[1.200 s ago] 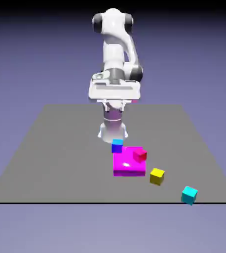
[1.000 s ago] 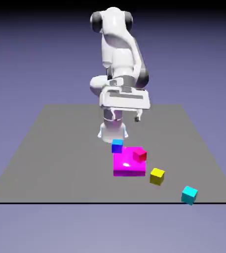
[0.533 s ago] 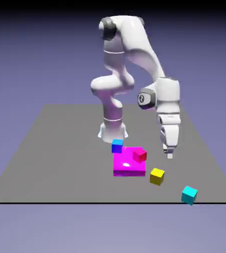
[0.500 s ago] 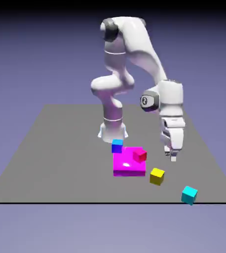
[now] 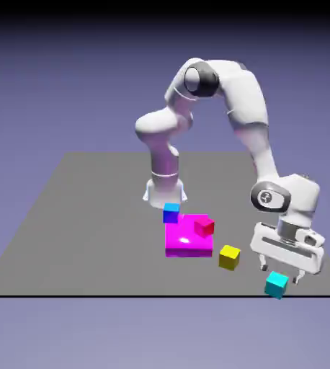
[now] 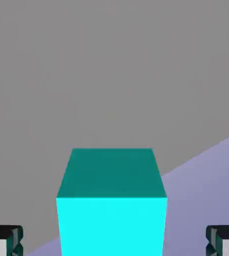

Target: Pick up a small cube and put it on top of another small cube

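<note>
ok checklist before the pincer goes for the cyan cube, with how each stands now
- pincer open: ok, tips wide apart
- cyan cube between the tips' lines: ok, a gap shows on both sides
- tips square to the cube: ok, its edges look lined up in the hand view
- cyan cube gripped: not ok, nothing is held
- yellow cube top free for stacking: ok, nothing on it
- cyan cube well in from the table edge: not ok, it sits right at the edge
</note>
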You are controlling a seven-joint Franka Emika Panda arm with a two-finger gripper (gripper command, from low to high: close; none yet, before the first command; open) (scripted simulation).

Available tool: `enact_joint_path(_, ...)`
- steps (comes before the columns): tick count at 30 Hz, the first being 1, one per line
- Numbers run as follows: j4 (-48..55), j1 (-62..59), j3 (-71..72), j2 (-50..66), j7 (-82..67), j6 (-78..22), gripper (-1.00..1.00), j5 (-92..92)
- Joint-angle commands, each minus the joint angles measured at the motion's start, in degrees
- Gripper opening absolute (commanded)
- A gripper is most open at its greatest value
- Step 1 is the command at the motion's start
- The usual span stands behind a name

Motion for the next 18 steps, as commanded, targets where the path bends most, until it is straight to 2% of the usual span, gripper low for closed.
enact_joint_path(1, 0.0, 0.0, 0.0, 0.0, 0.0, 0.0, -1.0, 0.0)
enact_joint_path(7, -4.76, 0.18, 1.85, -10.32, -0.98, -6.33, -1.0, 2.07)
enact_joint_path(18, -22.33, -14.03, 5.8, -31.98, 26.43, -19.55, -1.0, 13.78)
